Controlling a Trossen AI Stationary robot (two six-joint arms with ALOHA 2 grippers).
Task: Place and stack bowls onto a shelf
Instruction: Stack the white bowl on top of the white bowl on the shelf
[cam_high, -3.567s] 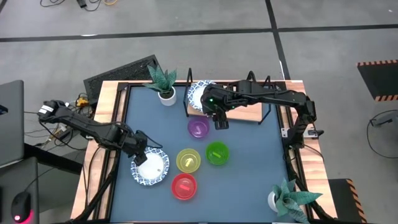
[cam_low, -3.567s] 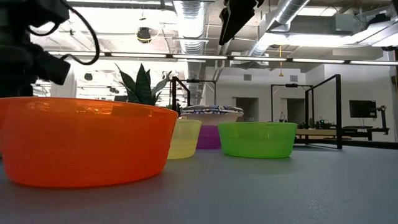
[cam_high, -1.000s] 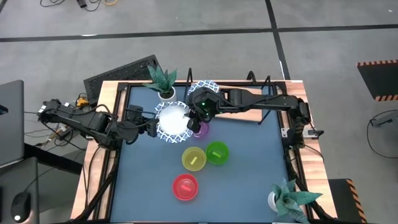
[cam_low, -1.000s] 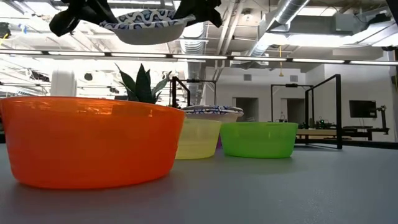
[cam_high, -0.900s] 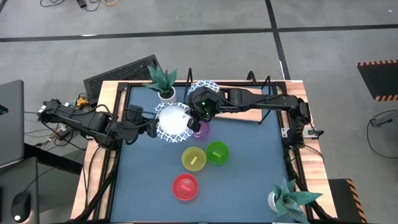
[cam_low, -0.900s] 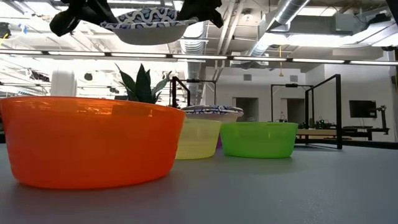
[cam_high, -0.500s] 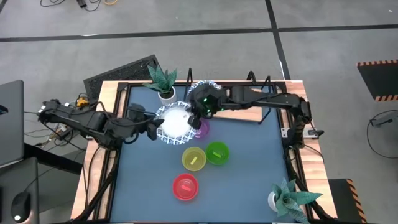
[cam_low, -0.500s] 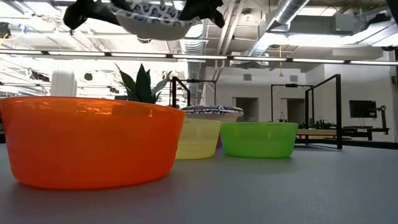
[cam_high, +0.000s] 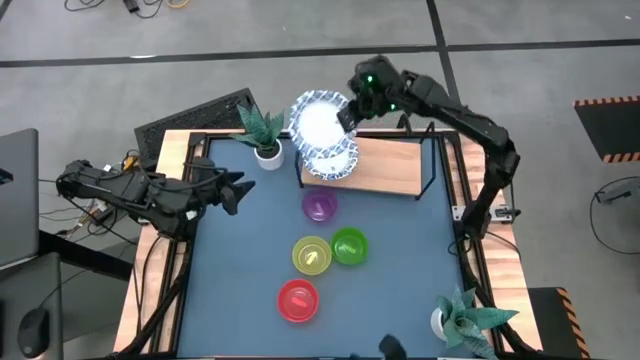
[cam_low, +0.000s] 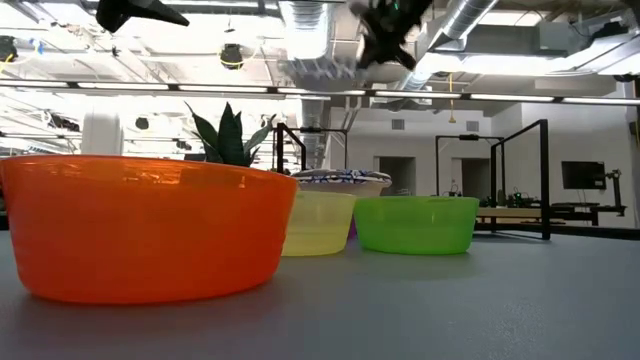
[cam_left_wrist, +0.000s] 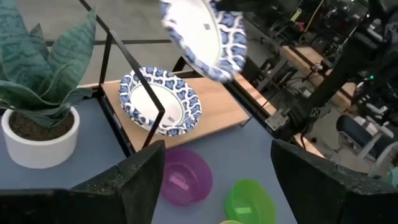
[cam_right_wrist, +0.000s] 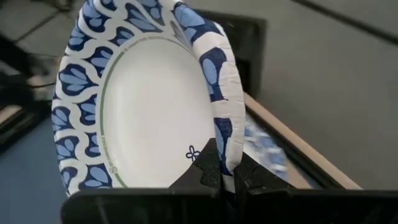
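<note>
- Since half a second ago, the patterned bowl has passed from the left gripper to the right gripper alone and now sits up at the upper centre of the high view, above the shelf's left end; the left arm has pulled back toward the left table edge.
- Left gripper: at the left of the high view, over the blue table, fingers spread apart and holding nothing; in its wrist view both fingers stand wide at the bottom of the frame.
- Potted plant: upper left of the table, just beside the shelf.
- Shelf: upper centre; a second patterned bowl rests on its left end.
- Right gripper: fingers clamped on the lifted bowl's rim, bowl tilted on edge in the right wrist view.
- Purple bowl, yellow bowl, green bowl, red bowl: on the table, centre to lower centre; yellow and green touch.
- Second plant: lower right corner.
</note>
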